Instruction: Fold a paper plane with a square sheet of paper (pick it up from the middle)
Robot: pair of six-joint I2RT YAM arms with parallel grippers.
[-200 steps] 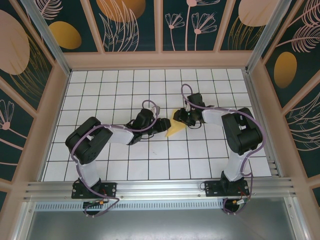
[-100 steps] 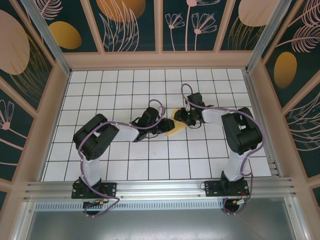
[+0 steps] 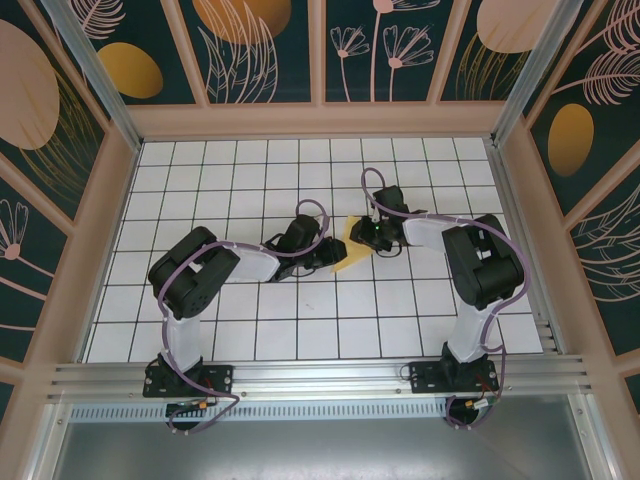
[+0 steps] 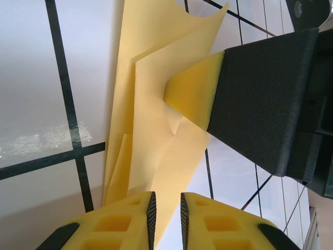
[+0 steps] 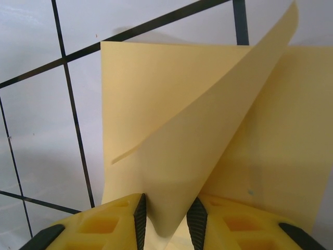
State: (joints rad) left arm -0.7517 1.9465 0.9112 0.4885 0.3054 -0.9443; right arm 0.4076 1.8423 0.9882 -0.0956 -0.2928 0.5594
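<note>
The square sheet of paper (image 3: pixel 344 261) is a yellow creased wedge lying mid-table between both grippers. My left gripper (image 3: pixel 327 254) meets it from the left. In the left wrist view the paper (image 4: pixel 156 130) runs into the narrow gap of the left gripper (image 4: pixel 165 213), filling its left half with daylight on the right; the jaws stand slightly open. My right gripper (image 3: pixel 364 238) reaches in from the right. In the right wrist view a raised, curled flap of the paper (image 5: pixel 171 130) bulges in the right gripper (image 5: pixel 166 216), touching both pads. One right finger (image 4: pixel 192 96) presses that fold.
The white gridded table (image 3: pixel 250 180) spreads all around the paper. Wooden-framed patterned walls (image 3: pixel 320 120) close the back and both sides. An aluminium rail (image 3: pixel 320 375) carries the two arm bases at the near edge.
The left arm has swung its elbow in and pushed its gripper right, up to the paper. Both pairs of jaws have narrowed. The right gripper has barely shifted.
</note>
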